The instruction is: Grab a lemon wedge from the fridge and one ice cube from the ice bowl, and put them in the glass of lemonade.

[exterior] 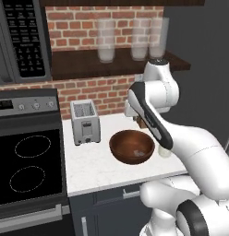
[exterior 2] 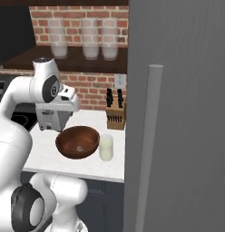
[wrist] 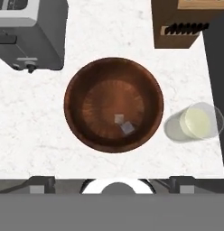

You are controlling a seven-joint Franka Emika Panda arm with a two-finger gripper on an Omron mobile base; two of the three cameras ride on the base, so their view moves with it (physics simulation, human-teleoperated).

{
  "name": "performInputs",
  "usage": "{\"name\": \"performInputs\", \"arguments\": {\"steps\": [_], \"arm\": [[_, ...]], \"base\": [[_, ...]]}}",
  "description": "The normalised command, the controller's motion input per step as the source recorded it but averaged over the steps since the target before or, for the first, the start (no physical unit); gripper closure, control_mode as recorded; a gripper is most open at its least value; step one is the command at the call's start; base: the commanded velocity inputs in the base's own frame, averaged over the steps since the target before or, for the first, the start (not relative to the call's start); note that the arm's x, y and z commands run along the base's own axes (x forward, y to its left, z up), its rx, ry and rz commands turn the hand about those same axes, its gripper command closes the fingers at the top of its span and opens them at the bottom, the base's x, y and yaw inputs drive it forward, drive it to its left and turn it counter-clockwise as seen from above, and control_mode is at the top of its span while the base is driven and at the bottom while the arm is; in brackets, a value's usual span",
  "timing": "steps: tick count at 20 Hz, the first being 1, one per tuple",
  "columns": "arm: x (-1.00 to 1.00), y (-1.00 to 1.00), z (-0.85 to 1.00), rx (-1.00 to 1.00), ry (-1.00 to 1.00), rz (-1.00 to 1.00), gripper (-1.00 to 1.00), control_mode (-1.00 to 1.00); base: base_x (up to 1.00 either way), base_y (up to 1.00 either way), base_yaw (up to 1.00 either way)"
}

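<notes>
The ice bowl [wrist: 114, 104] of dark reddish wood sits on the white counter, with two small pale ice cubes [wrist: 123, 124] near its middle. My gripper [wrist: 111, 184] hangs high above the bowl and looks straight down; its jaws stand wide open with nothing between them. To the bowl's right stands the glass of lemonade [wrist: 197, 122], short, clear and filled with pale yellow liquid. In the base views the ice bowl [exterior: 132, 146] [exterior 2: 78, 142] and the glass [exterior 2: 106, 147] stand side by side. The fridge [exterior 2: 178, 113] with its pale bar handle [exterior 2: 148, 145] rises at the right. The lemon wedge is hidden.
A toaster [exterior: 85, 121] stands left of the bowl and a knife block [exterior 2: 116, 115] stands behind the glass against the brick wall. A stove [exterior: 28, 161] borders the counter on the left. Frosted tall glasses [exterior: 107, 41] line the shelf above.
</notes>
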Motion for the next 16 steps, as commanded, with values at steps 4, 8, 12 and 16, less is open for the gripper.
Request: {"name": "performInputs", "arguments": {"steps": [4, 8, 12, 16], "arm": [[0.23, 0.00, -1.00, -0.05, 0.21, 0.00, -1.00, -1.00], [0.14, 0.00, -1.00, 0.00, 0.16, 0.00, -1.00, -1.00], [0.20, 0.00, -1.00, -0.02, 0.03, 0.00, -1.00, -1.00], [0.63, 0.00, -0.95, -0.04, 0.00, 0.00, -1.00, -1.00]], "base": [[0.00, 0.00, 0.00], [0.00, 0.00, 0.00], [0.00, 0.00, 0.00], [0.00, 0.00, 0.00]]}}
